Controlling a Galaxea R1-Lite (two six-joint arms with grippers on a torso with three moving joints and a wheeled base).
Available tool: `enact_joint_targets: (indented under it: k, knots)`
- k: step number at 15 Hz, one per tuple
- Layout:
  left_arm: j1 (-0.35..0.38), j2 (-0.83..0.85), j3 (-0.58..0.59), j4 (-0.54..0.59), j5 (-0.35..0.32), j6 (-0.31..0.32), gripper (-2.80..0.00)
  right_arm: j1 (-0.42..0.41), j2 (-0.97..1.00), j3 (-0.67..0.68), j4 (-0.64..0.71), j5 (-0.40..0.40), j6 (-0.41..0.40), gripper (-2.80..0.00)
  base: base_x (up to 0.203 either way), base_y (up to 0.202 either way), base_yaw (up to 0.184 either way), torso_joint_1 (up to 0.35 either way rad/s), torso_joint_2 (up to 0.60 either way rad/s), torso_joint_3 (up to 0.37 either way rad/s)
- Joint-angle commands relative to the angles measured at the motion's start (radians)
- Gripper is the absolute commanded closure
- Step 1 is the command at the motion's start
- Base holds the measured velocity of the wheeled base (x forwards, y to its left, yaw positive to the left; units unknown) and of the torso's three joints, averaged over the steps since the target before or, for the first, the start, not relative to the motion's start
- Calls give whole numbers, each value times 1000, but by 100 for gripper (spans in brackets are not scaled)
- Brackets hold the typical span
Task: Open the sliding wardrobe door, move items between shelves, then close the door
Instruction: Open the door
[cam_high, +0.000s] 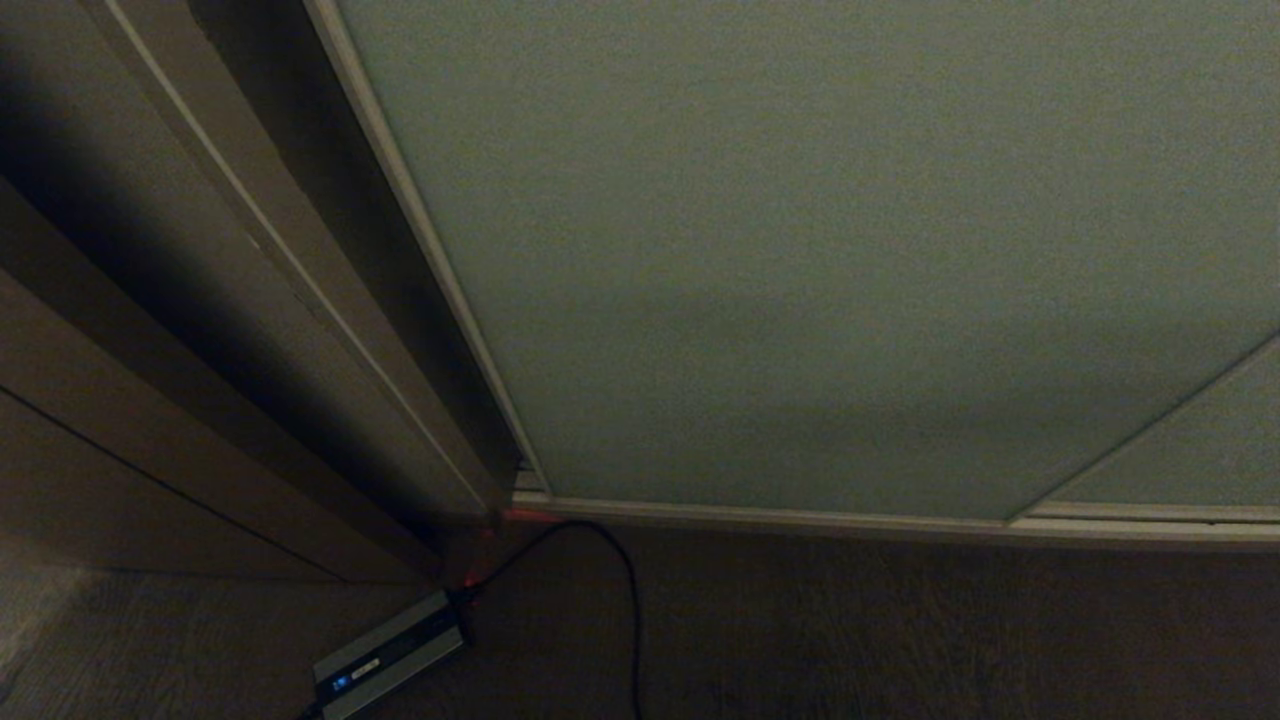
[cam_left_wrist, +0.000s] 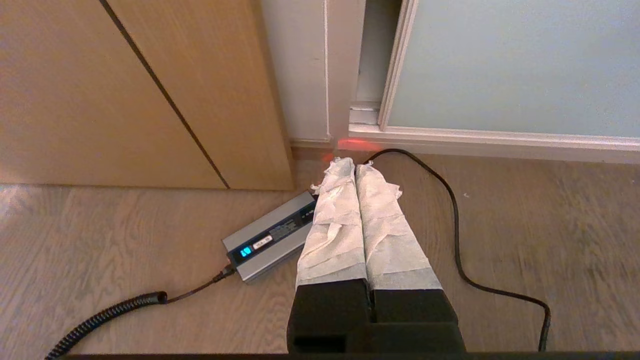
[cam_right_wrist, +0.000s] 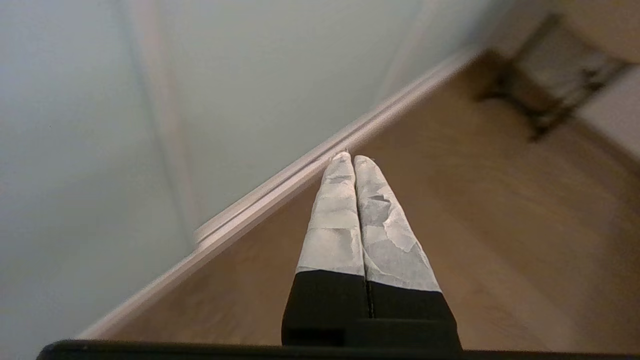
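Sliding wardrobe door (cam_high: 800, 250) fills most of the head view, upper centre to right edge: pale grey-green panel w/ thin light frame, drawn across the opening, its left frame edge running diagonally down to the floor track at lower centre. A 2nd panel corner shows at lower right. Brown wooden panelling (cam_high: 150, 400) takes the left side. No shelves or items in sight.

On the wood floor (cam_left_wrist: 525, 225), a grey charger box (cam_high: 390, 655) lies at bottom left-centre of the head view; black cable (cam_high: 625, 600) loops from it up toward the door's corner.

Neither arm in the head view. Left gripper (cam_left_wrist: 350, 162) points at the floor near the door's bottom corner, above the charger box; wrapped fingers (cam_left_wrist: 385, 225) pressed together, nothing between. Right gripper (cam_right_wrist: 352, 157) hangs over the floor near the door's bottom rail, tips closed tight, empty. Blurred furniture at upper right of right wrist view, can't tell what.
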Motion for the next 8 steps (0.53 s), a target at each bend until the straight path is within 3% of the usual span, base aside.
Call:
enact_joint_targets:
  k: [1,4,8]
  knots:
    - [0,-2,0,0,0,-1,0,90,-46,26,2,-2,-4,0,0,0,0,0,0,0]
    - [0,-2,-1,0,0,-1,0,337,-220,135,25,16,-71,0,0,0,0,0,0,0]
    - [0,-2,0,0,0,-1,0,494,-526,292,184,115,-122,0,0,0,0,0,0,0]
